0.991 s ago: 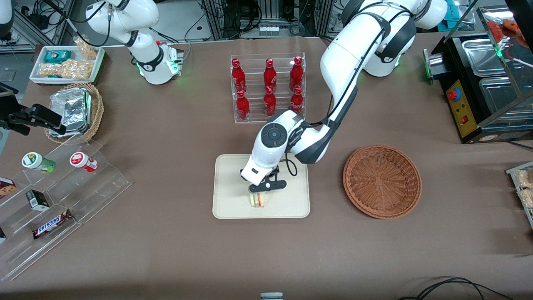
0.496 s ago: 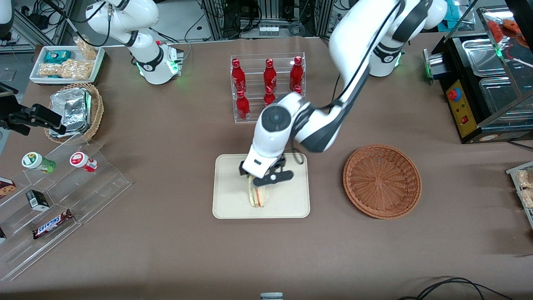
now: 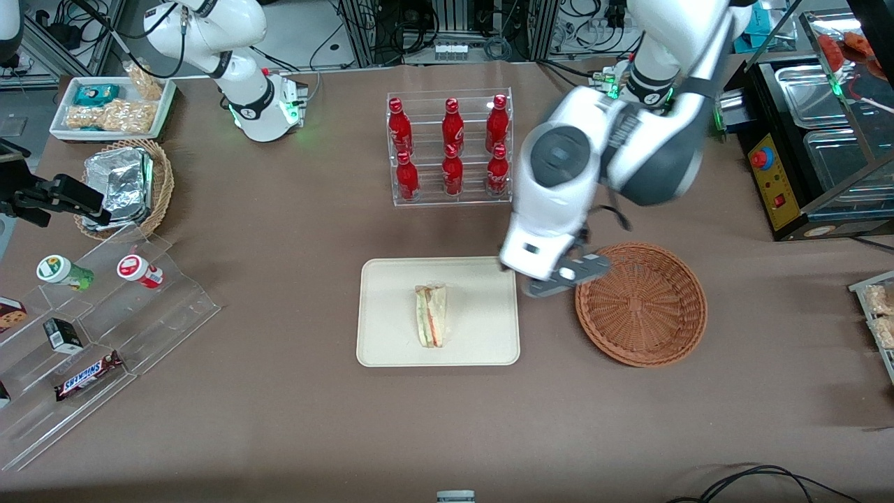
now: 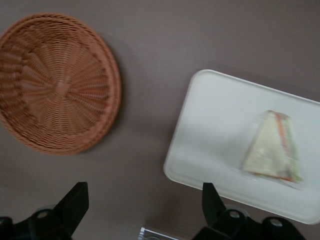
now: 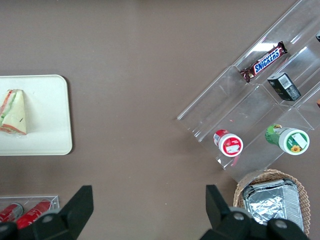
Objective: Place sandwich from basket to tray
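The sandwich [image 3: 431,314], a wrapped white-bread wedge with green and orange-red filling, stands on its edge on the cream tray [image 3: 482,335]. It also shows in the left wrist view as the sandwich [image 4: 272,147] on the tray [image 4: 215,125], and in the right wrist view as the sandwich [image 5: 12,111]. The reddish-brown wicker basket [image 3: 641,304] stands beside the tray, toward the working arm's end, with nothing in it. My gripper [image 3: 555,278] hangs high above the strip of table between tray and basket. It is open, and the gripper [image 4: 141,200] has only bare table between its fingers.
A clear rack of red bottles [image 3: 450,147] stands farther from the front camera than the tray. Toward the parked arm's end are a stepped acrylic shelf with snacks [image 3: 91,328], a tan basket of foil packets [image 3: 129,185] and a white snack tray [image 3: 112,108]. A black appliance [image 3: 810,140] stands at the working arm's end.
My gripper let go of the sandwich on the tray, rose, and swung away toward the basket. The sandwich now stands alone on the tray.
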`<move>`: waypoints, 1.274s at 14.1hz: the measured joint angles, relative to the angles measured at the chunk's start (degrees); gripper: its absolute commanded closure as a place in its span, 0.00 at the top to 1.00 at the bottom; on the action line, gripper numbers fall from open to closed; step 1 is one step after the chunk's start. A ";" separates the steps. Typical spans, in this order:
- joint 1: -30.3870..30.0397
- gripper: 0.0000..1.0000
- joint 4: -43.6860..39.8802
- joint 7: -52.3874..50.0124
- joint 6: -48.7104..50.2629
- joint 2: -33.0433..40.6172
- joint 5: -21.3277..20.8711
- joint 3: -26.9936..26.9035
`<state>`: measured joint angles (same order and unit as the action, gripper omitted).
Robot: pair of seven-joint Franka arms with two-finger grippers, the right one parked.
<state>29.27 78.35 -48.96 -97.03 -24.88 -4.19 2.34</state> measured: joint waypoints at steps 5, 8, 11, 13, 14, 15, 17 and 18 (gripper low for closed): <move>-10.37 1.00 12.17 16.30 0.19 8.14 0.04 -0.15; -17.04 1.00 18.55 27.22 3.33 16.23 0.28 -0.22; -22.22 1.00 20.22 35.26 7.58 21.89 1.41 -0.23; -24.42 1.00 20.40 39.51 8.26 24.20 1.76 -0.24; -24.95 1.00 20.40 40.80 8.27 24.93 1.78 -0.22; -25.46 1.00 20.38 41.48 8.27 25.53 1.79 -0.15; -26.76 1.00 19.94 42.02 8.15 26.21 1.87 -0.03; -27.54 1.00 19.35 42.17 8.07 26.32 2.03 0.26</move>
<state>1.73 97.70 -6.78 -88.96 1.44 -2.16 2.61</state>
